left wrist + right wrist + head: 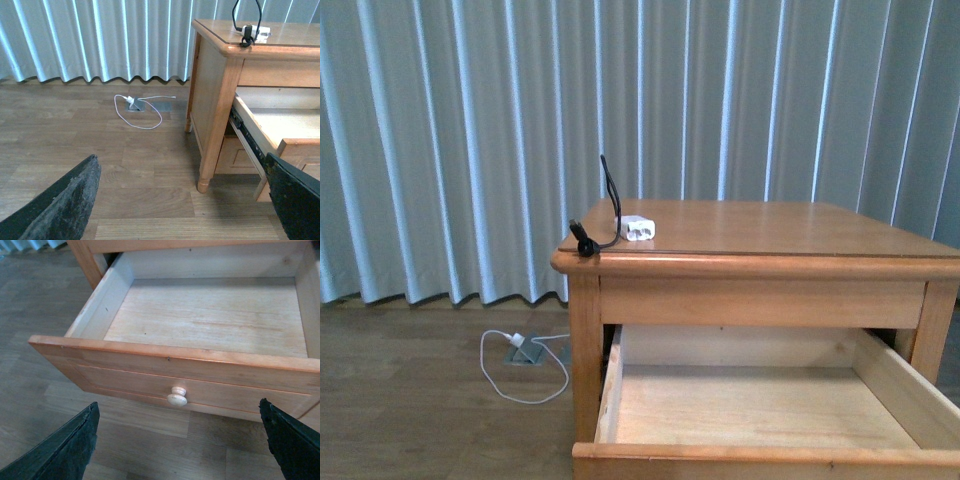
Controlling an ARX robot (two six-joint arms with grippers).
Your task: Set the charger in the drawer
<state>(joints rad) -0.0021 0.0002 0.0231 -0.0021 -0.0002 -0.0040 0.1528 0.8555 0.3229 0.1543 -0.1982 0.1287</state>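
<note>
The charger [638, 228], a small white block with a thin black cable and black connector [585, 244], lies on the left front corner of the wooden nightstand top [770, 235]. It also shows in the left wrist view [255, 32]. The drawer [760, 405] is pulled out and empty, its pale inside [210, 315] and round knob [177, 396] in the right wrist view. My left gripper [182, 200] is open above the floor, left of the nightstand. My right gripper [180, 440] is open, in front of and below the drawer's front. Neither arm shows in the front view.
A white cable with a white plug [523, 362] lies looped on the wooden floor by a floor socket, also in the left wrist view [137, 107]. Pale curtains [470, 130] hang behind. The nightstand's leg [212, 150] stands near my left gripper.
</note>
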